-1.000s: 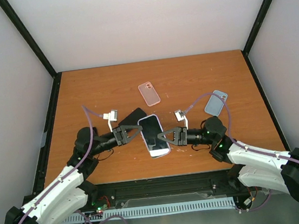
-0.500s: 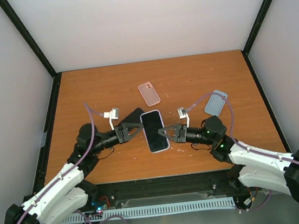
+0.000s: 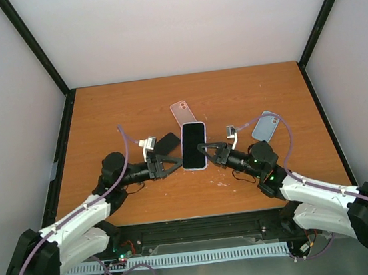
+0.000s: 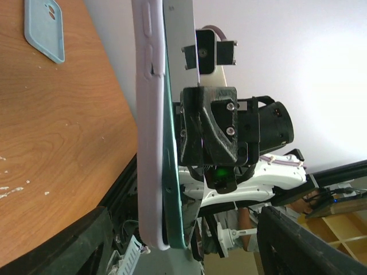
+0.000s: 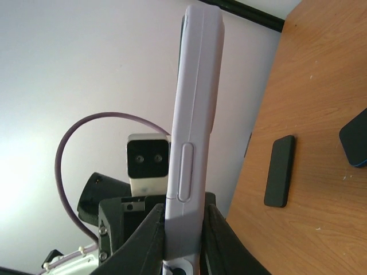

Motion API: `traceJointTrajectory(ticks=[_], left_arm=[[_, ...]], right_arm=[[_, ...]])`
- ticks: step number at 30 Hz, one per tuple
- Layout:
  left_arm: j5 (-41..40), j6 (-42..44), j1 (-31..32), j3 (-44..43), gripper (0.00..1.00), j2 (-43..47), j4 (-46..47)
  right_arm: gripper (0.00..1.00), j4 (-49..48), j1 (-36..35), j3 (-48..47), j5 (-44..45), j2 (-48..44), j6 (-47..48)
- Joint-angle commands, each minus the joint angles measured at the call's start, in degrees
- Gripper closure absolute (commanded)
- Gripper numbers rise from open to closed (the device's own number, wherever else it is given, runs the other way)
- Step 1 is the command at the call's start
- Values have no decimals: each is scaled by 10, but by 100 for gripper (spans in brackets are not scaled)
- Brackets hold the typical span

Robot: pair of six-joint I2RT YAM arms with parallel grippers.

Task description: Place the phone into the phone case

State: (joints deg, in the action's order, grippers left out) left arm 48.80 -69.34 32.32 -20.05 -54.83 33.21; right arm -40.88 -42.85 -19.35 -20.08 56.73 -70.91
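Note:
The phone (image 3: 193, 145), dark screen up, sits in a lavender phone case (image 4: 150, 143) and is held above the table's middle. My right gripper (image 3: 206, 150) is shut on its right long edge. In the right wrist view both fingers (image 5: 150, 240) press the case's side (image 5: 192, 114). My left gripper (image 3: 168, 164) stands open just left of the phone, apart from it. In the left wrist view the teal phone edge (image 4: 172, 189) sticks out of the case, with a thin gap at the lower corner. My left fingers (image 4: 309, 240) stand wide on either side.
A pink case (image 3: 182, 111) lies just beyond the held phone. A light blue case (image 3: 265, 126) lies at the right, near my right arm. A flat black case (image 3: 168, 141) rests by my left wrist and also shows as the black case (image 5: 280, 171) on the wood.
My left gripper opened and let go of the phone. My right gripper carried the cased phone toward the far side, near the pink case.

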Motion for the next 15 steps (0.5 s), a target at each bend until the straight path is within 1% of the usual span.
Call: traceJointTrajectory(ticks=[1, 5, 7, 12, 15], left_arm=[[24, -6, 8, -13, 30, -20, 52], [24, -10, 12, -16, 31, -33, 70], [23, -7, 13, -21, 36, -39, 65], [12, -7, 14, -19, 54, -42, 65], [-5, -5, 13, -17, 70, -35, 52]], right_arm=[[85, -74, -3, -29, 31, 14, -23], [85, -89, -3, -29, 27, 27, -32], [85, -90, -3, -28, 28, 29, -34], [84, -88, -3, -27, 25, 33, -36], [84, -86, -3, -22, 24, 32, -37]])
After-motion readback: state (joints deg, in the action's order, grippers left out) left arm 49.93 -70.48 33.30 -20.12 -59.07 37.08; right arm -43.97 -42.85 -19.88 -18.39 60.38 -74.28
